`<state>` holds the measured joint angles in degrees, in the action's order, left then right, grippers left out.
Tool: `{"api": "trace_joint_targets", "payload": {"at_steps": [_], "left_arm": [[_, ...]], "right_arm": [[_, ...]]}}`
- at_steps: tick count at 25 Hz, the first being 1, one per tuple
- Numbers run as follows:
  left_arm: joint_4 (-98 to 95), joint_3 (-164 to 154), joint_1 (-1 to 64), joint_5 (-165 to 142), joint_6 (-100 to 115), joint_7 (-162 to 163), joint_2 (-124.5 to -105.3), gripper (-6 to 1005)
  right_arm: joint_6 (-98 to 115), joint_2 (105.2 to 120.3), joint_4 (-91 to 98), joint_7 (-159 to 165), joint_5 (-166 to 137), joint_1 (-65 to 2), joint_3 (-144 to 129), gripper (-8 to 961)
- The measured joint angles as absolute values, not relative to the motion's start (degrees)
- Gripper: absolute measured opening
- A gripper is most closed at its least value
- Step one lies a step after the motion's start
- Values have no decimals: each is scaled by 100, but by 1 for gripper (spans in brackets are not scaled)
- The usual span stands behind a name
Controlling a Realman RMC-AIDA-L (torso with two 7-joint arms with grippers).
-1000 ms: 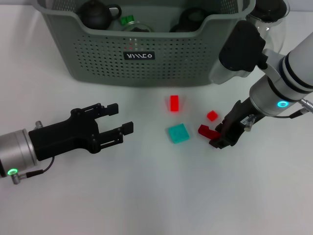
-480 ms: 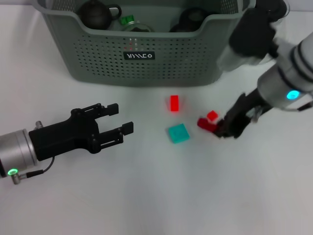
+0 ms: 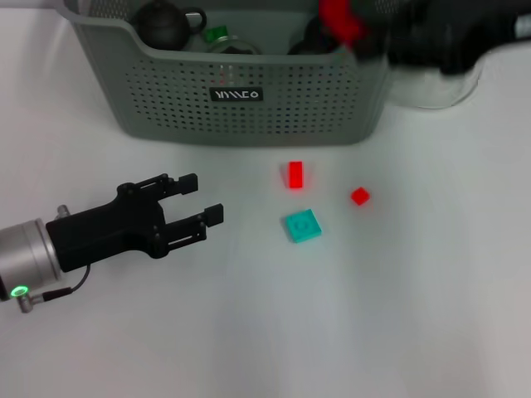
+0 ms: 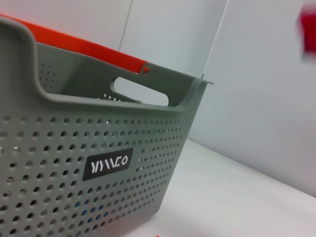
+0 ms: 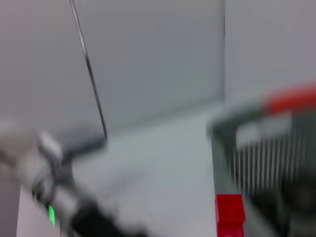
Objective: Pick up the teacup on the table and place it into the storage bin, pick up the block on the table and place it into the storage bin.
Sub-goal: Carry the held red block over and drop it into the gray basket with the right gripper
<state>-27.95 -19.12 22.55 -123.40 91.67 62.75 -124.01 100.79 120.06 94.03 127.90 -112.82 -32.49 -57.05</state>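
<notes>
The storage bin (image 3: pixel 249 91) stands at the back of the table, and its perforated wall (image 4: pixel 98 148) fills the left wrist view. My right gripper (image 3: pixel 358 35) is a dark blur over the bin's right rim, shut on a red block (image 3: pixel 336 18), which also shows in the right wrist view (image 5: pixel 229 213). On the table lie three more blocks: an upright red block (image 3: pixel 295 175), a small red block (image 3: pixel 359 196) and a teal block (image 3: pixel 302 225). My left gripper (image 3: pixel 197 203) hovers open at the left, apart from them. No teacup shows on the table.
Dark round pots (image 3: pixel 162 23) and a green piece (image 3: pixel 216 34) lie inside the bin. A clear glass pitcher (image 3: pixel 436 83) stands just right of the bin, under my right arm. The white table stretches out in front of the blocks.
My right gripper has carried the red block up from the table beside the small red block to above the bin's right rim. The left arm has stayed put.
</notes>
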Motion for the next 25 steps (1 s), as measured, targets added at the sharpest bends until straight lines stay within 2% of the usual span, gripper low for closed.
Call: {"api": "trace_joint_targets", "payload": {"at_steps": [4, 7, 12, 17, 21, 25], "left_arm": [[-2795, -1907, 2279, -12340, 9167, 6276, -12401, 707], [-2795, -1910, 2292, -12340, 9152, 6276, -12403, 707], [-2795, -1919, 2318, -12340, 9122, 6283, -12402, 707], [-2795, -1938, 2322, -12340, 9122, 6370, -12411, 707], [-2795, -1940, 2321, -12340, 9122, 6417, -12410, 707], [-2795, -1943, 2326, -12340, 9118, 6417, -12410, 707]], "right_arm": [[9180, 12007, 9294, 12675, -11255, -3414, -5857, 197], [8141, 12014, 8786, 12874, -12044, -3865, -6462, 197], [6523, 12014, 6994, 13780, -13586, -5237, -7191, 196], [5561, 11964, 4168, 14359, -14709, -7133, -6902, 196], [5123, 12004, 3477, 14394, -14940, -7533, -6911, 197], [4848, 12022, 3189, 14422, -14940, -7593, -6965, 198]]}}
